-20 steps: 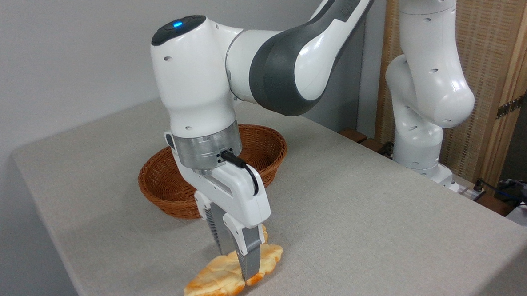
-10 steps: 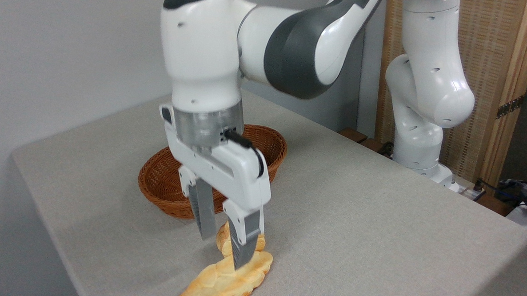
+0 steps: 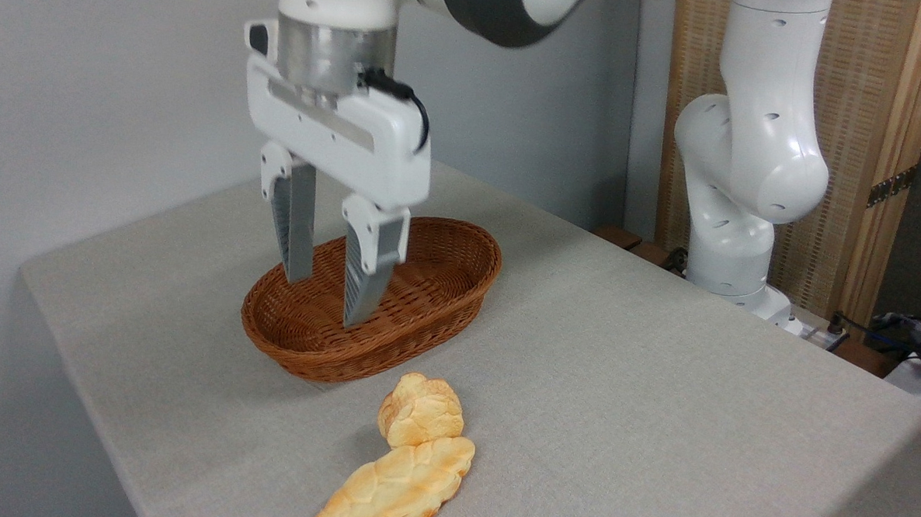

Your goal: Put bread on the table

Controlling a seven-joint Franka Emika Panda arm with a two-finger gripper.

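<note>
The gripper (image 3: 327,295) hangs above the wicker basket (image 3: 459,289) with its jaws apart and nothing between them. The bread (image 3: 396,489) lies flat on the worktop (image 3: 656,407), nearer the camera than the basket and to the gripper's lower right, well clear of the fingertips. Its long axis runs from near-left to far-right, its far end touching a small round bun (image 3: 420,411). By the look of it the placing is done; only a retreat remains.

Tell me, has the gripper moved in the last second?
Yes. The gripper has risen and opened: it was down at the bread, and now hangs in front of the basket, which has stayed put.
</note>
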